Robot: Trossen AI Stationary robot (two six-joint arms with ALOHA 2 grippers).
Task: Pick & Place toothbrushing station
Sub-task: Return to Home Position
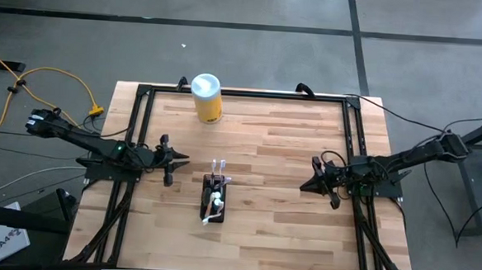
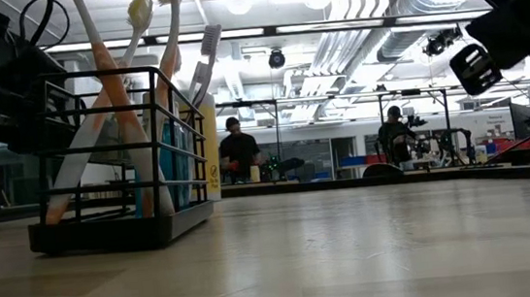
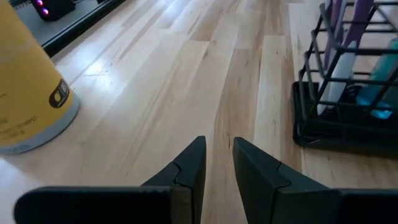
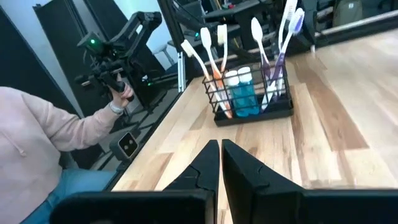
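While the left gripper [image 1: 176, 158] hangs empty, narrowly parted, the right gripper [image 1: 309, 182] is pinched nearly closed. Between them stands the black wire toothbrush holder [image 1: 223, 202]; at its twelve o'clock is a yellow cylinder [image 1: 206, 98], label unreadable.

Legible text is scant. A white sheet [image 1: 0, 240] on the floor, lower left of the high view, bears dark lettering that appears to read "SA4"; the remainder cannot be read. The yellow canister [image 3: 31, 93] carries a dark emblem and faint print, neither decipherable.
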